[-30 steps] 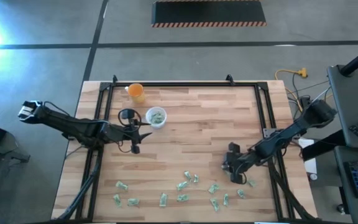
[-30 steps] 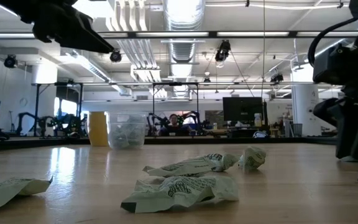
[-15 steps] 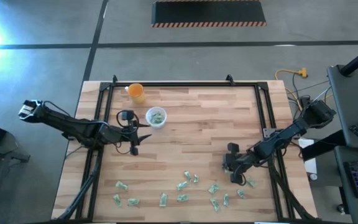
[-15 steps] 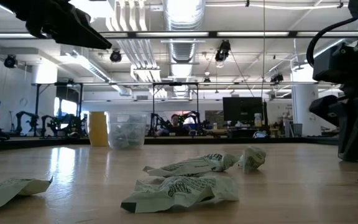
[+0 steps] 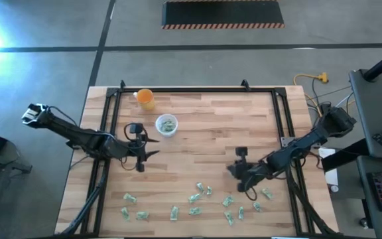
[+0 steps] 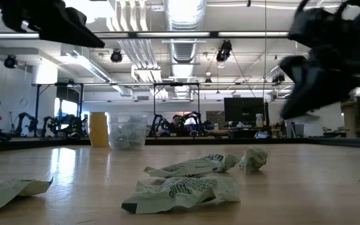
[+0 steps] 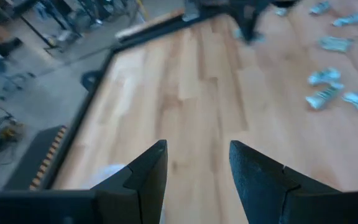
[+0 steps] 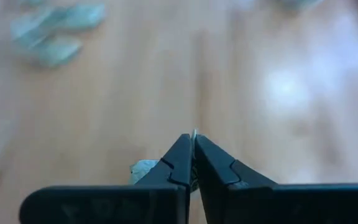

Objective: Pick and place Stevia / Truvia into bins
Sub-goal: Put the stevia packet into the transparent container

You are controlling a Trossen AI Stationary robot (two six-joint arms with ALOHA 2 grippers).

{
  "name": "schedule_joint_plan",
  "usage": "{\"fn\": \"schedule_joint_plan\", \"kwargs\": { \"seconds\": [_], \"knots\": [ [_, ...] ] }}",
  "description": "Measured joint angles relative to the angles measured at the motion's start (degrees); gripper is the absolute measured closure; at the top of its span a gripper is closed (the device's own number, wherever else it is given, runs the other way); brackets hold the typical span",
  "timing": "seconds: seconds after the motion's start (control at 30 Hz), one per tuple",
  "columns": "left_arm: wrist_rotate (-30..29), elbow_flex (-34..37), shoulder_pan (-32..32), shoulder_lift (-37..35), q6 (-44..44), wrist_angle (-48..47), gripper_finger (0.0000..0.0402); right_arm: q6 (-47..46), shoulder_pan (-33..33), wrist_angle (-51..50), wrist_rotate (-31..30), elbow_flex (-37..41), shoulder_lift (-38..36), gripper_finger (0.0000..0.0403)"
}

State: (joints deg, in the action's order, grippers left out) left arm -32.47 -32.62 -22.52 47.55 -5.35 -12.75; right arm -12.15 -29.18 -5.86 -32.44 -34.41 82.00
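Now lifted off the wood, right gripper (image 5: 236, 174) pinching one crinkled paper sachet (image 8: 143, 168); left gripper (image 7: 194, 163) spread, hovering at seven o'clock of round translucent cup (image 5: 166, 125).

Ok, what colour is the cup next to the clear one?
Orange. The cup shows best in the high view, beside the clear cup.
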Motion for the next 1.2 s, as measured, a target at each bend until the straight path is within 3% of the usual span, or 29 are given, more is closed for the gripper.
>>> {"fn": "schedule_joint_plan", "kwargs": {
  "seconds": [0.13, 0.37, 0.53, 0.83, 1.0, 1.2],
  "knots": [
    [0.15, 0.22, -3.21, 0.20, 6.44, -4.73, 0.0244, 6.66, 3.33, 0.58, -4.70, -3.55, -0.12, 0.0394],
    [0.27, 0.28, -10.13, 1.69, 16.57, -10.19, 0.0244, 20.89, 11.09, 10.95, -4.31, -6.63, -0.13, 0.0394],
    [0.33, 0.31, -14.58, 3.90, 21.28, -10.76, 0.0244, 28.37, 17.94, 20.54, 4.21, -6.61, -0.15, 0.0394],
    [2.17, 0.37, -19.01, 10.36, 28.77, -10.69, 0.0244, 31.13, 29.09, 34.84, 20.85, -6.59, 1.56, 0.0394],
    [2.34, 0.38, -20.04, 14.24, 31.55, -10.20, 0.0244, 30.78, 33.09, 46.41, 26.86, -7.01, 7.76, 0.0394],
    [3.45, 0.39, -20.35, 17.29, 32.50, -9.88, 0.0244, 29.73, 36.60, 48.54, 29.96, -15.69, 18.98, 0.0394]
  ]
}}
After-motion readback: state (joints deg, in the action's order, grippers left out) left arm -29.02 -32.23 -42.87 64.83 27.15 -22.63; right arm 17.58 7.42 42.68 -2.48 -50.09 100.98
